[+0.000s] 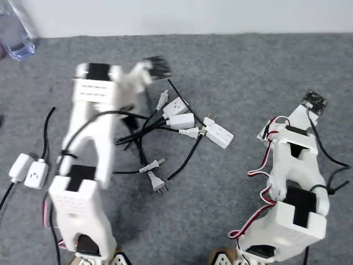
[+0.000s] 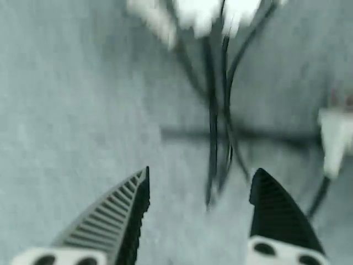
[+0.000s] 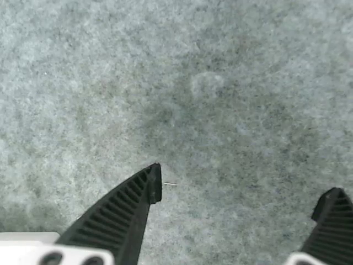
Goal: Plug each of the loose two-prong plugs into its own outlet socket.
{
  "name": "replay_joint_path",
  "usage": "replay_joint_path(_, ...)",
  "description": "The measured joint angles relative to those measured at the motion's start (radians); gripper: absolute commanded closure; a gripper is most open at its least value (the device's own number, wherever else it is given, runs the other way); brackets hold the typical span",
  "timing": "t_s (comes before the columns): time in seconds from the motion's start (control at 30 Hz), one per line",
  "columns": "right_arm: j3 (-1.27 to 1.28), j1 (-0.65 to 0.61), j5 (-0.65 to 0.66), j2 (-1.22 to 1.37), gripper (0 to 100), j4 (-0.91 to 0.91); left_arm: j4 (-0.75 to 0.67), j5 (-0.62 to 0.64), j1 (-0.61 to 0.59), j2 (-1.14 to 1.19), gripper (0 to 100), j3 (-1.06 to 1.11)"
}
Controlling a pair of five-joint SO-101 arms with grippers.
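On grey mat (image 1: 248, 72) — loose plug (image 1: 158, 184), pale body, two prongs.

The high camera was fixed above the table and looked steeply down on the grey mat (image 1: 265, 72). Both arm bases lay at the near edge of its view and a white wall (image 1: 193, 16) at the far edge, so it covered the whole work area from well back. The left wrist camera sat behind the left gripper (image 2: 202, 170) and looked along its fingers, close above the mat, toward the black cables (image 2: 212, 110). The high view covered the same cable bundle. The right wrist camera looked past the right gripper (image 3: 245, 178) at the mat surface, very close.
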Motion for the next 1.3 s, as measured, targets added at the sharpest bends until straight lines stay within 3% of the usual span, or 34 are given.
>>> replay_joint_path(0.13,0.000,0.000,0.000,0.000,57.4,0.000,-0.120,0.121,0.069,0.057,72,0.000)
replay_joint_path(0.27,0.000,0.002,0.000,0.000,57.4,0.000,-0.146,0.149,0.126,0.089,72,0.000)
replay_joint_path(0.43,-0.017,0.037,0.000,0.000,57.4,0.009,-0.146,0.152,0.207,0.091,72,0.000)
replay_joint_path(0.6,-0.091,0.107,0.000,0.006,57.4,0.129,-0.146,0.110,0.270,0.092,72,0.000)
replay_joint_path(0.97,-0.196,0.152,-0.003,0.112,57.4,0.201,-0.207,0.074,0.285,0.166,72,-0.018)
replay_joint_path(1.17,-0.209,0.152,-0.003,0.124,57.4,0.218,-0.189,0.091,0.285,0.400,72,-0.232)
replay_joint_path(1.3,-0.209,0.152,-0.003,0.124,57.4,0.218,-0.097,0.132,0.285,0.552,72,-0.479)
